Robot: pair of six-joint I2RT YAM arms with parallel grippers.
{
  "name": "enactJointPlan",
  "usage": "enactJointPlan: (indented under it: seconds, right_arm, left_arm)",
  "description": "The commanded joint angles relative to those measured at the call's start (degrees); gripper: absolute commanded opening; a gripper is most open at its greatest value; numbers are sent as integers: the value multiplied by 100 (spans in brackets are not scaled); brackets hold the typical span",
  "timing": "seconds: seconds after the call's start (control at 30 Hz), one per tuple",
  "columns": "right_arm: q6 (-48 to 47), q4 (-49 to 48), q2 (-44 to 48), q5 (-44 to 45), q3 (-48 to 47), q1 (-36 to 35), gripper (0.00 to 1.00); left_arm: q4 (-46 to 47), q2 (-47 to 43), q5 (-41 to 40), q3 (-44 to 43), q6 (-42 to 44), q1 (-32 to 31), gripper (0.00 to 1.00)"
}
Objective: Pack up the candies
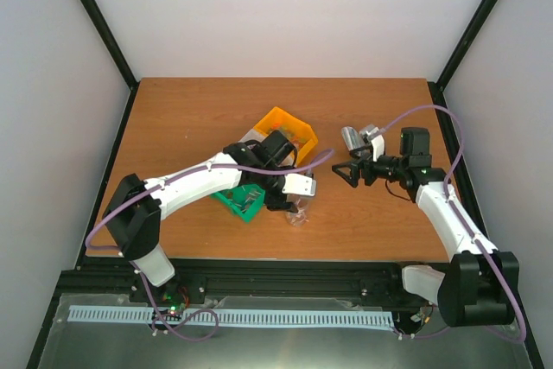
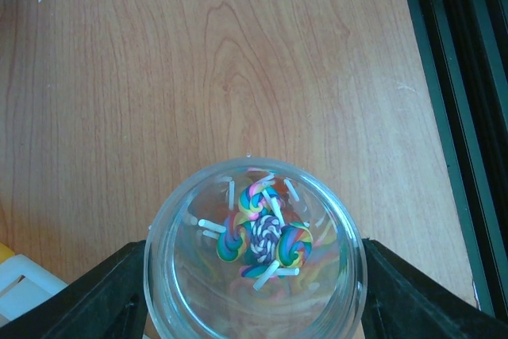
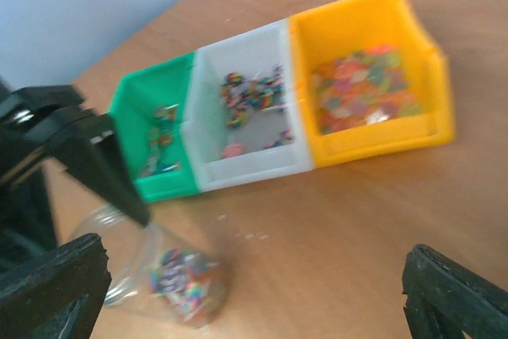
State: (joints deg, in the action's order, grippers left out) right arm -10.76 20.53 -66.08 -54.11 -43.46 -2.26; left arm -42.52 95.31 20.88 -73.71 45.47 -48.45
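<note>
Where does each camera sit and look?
Top: high up behind, looking down on the table; left arm and right arm show.
Left wrist: looks into the clear jar of lollipops; left hand fingers show.
Right wrist: looks across at the green bin, white bin and yellow bin; right hand fingers show.
Shared: both wrist views see the jar.

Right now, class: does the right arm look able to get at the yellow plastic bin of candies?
Probably yes. The right gripper stands open, facing the yellow plastic bin across bare wooden table. The left gripper, holding the clear plastic jar, is off to the side by the green plastic bin.
</note>
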Motion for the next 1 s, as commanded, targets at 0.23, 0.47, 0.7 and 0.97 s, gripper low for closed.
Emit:
enactJointPlan:
  seconds: [0.23,0.47,0.7,0.97]
  right_arm:
    - [-829,-974,-9,1553,-1104,112,100]
    - [-711,-968,280,522,-278,-213,100]
    - [-67,-1623,263,355,585,-873,100]
    - [-19,-2842,93,-483,1407,-966,100]
  left_arm:
    - [-432,412,-266,180,283,103,61]
    - [-370,232,-208,101,72,99,86]
    - [-580,193,28,-444,-354,99,100]
    - [-658,-204,117,-740,-749,312,100]
